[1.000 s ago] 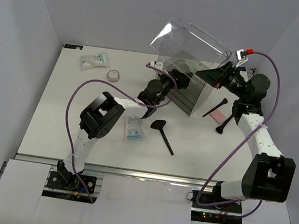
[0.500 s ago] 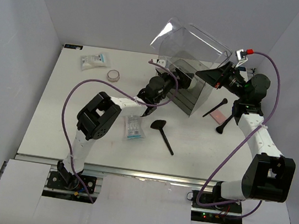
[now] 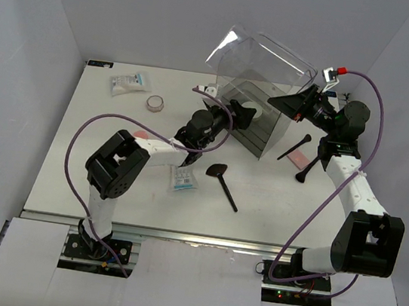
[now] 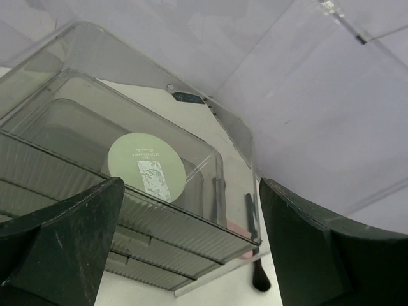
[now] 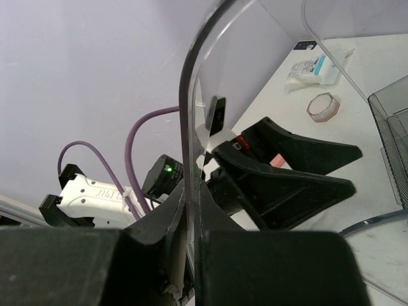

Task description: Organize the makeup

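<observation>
My left gripper is open and empty, just in front of the clear box. A round pale green compact lies in the box's top tray. My right gripper is shut on the edge of the raised clear lid. On the table lie a white-and-blue packet, a round compact, a second packet and a flat-headed black brush. Right of the box lie two black brushes and a pink palette.
The box has grey ribbed drawers under the top tray. White walls close in the table on the left, back and right. The left arm's purple cable loops over the table's left half.
My left gripper has opened wider and drawn back leftward from the box's top tray, its elbow swinging left. The right arm and the lid have not moved.
</observation>
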Robot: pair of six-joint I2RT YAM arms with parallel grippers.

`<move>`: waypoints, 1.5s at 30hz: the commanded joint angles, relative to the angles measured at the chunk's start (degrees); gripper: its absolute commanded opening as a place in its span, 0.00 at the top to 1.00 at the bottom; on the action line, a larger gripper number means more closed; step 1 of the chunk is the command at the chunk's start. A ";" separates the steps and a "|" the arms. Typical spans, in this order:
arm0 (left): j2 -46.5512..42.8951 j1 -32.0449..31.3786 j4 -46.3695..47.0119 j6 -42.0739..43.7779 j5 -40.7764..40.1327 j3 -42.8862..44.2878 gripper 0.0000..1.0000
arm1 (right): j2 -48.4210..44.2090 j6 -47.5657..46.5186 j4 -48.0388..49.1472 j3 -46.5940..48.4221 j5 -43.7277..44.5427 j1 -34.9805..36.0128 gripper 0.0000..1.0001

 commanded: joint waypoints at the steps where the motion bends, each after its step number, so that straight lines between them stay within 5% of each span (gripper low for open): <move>1: -9.28 -0.32 1.95 0.06 0.74 -5.80 0.02 | -3.35 -1.52 4.76 1.60 -2.78 0.16 0.92; 8: -22.61 -0.03 -7.87 -1.07 -0.93 -15.71 0.03 | -4.02 -4.03 2.84 0.70 -2.79 0.16 0.92; 15: -42.57 6.01 -42.22 -13.31 -4.19 -25.10 0.04 | -4.82 -7.55 -0.24 -0.96 -2.37 0.15 0.92; 19: -53.05 16.04 -64.86 -20.02 -2.96 -28.41 0.04 | -4.91 -8.42 -0.11 -2.23 -2.26 0.16 0.92; 24: -58.07 26.27 -84.43 -20.86 -11.34 -25.74 0.02 | -4.77 -7.81 1.35 -3.60 -2.18 0.16 0.92; 32: -41.76 37.31 -88.65 -26.64 -2.70 -23.83 0.02 | -5.44 -7.45 2.19 -4.62 -2.52 0.16 0.92; 45: -31.65 41.83 -86.79 -30.88 3.34 -21.12 0.02 | -4.48 -7.72 2.42 -5.21 -3.42 0.16 0.92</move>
